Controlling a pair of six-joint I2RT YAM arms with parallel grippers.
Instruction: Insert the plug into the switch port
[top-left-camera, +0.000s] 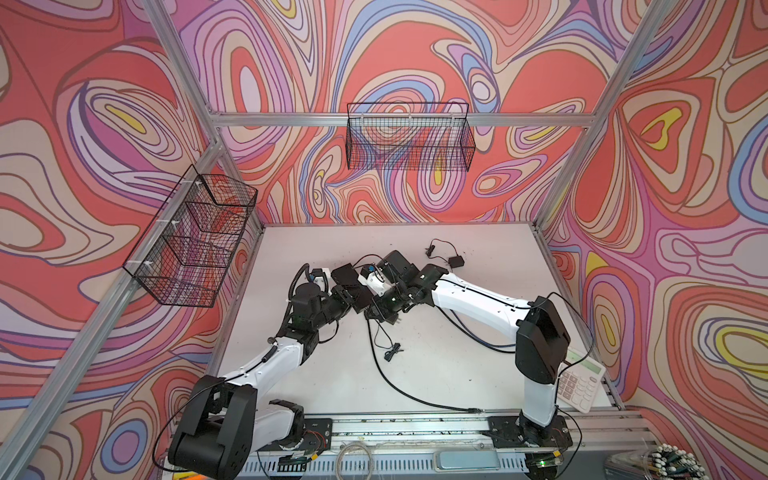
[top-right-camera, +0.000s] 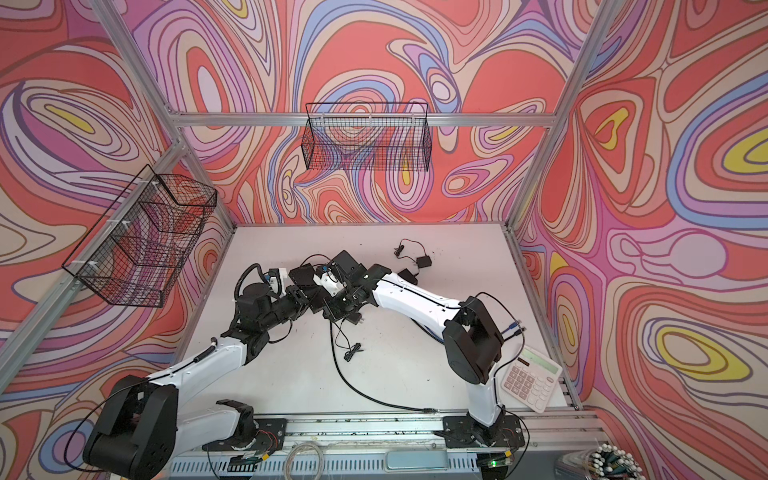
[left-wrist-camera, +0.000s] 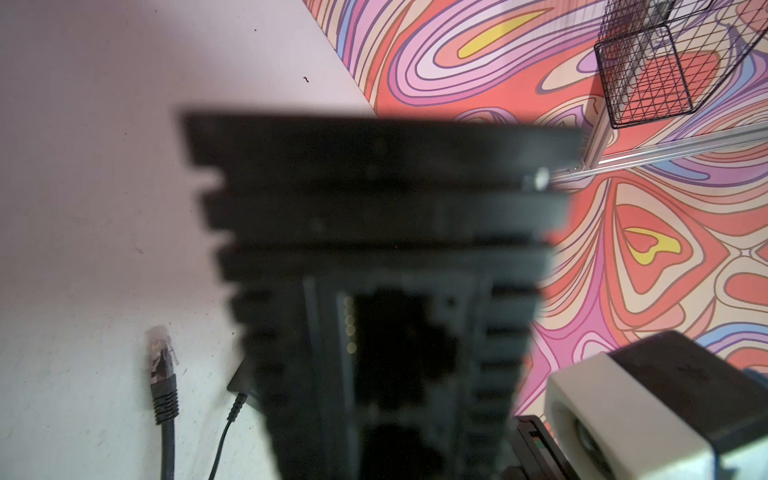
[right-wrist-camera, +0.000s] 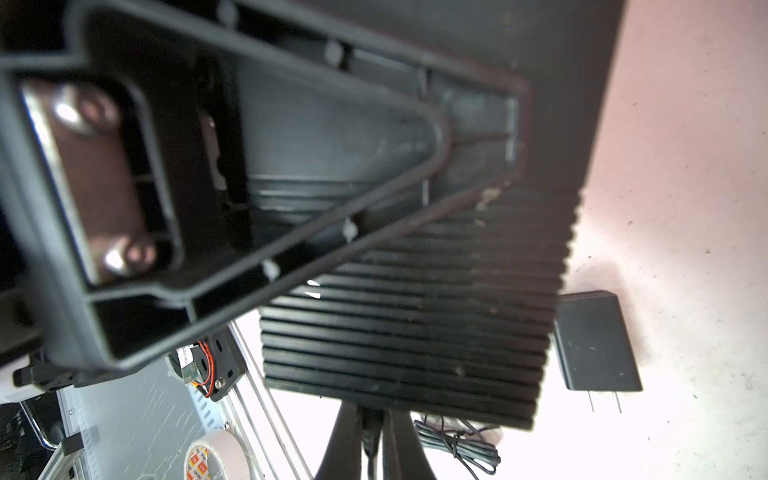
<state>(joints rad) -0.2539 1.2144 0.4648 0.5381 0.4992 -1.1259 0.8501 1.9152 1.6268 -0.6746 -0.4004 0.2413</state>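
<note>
Left gripper (right-wrist-camera: 498, 133) is clamped hard on the ribbed black switch (right-wrist-camera: 415, 332), one finger lying flat across its casing. Right gripper (right-wrist-camera: 369, 411) has its jaws pinched together on a black cable (right-wrist-camera: 370, 434), fingertips right up at the switch's near edge. There's the clear-tipped Ethernet plug (left-wrist-camera: 160, 353), just beside the switch over the white table (left-wrist-camera: 83, 208), not in a port; what carries it can't be told. Well away from both jaws, two wire baskets hang on the walls, the back basket (top-left-camera: 409, 137) and the divided side basket (top-left-camera: 191, 237), with only wallpaper showing through their mesh.
</note>
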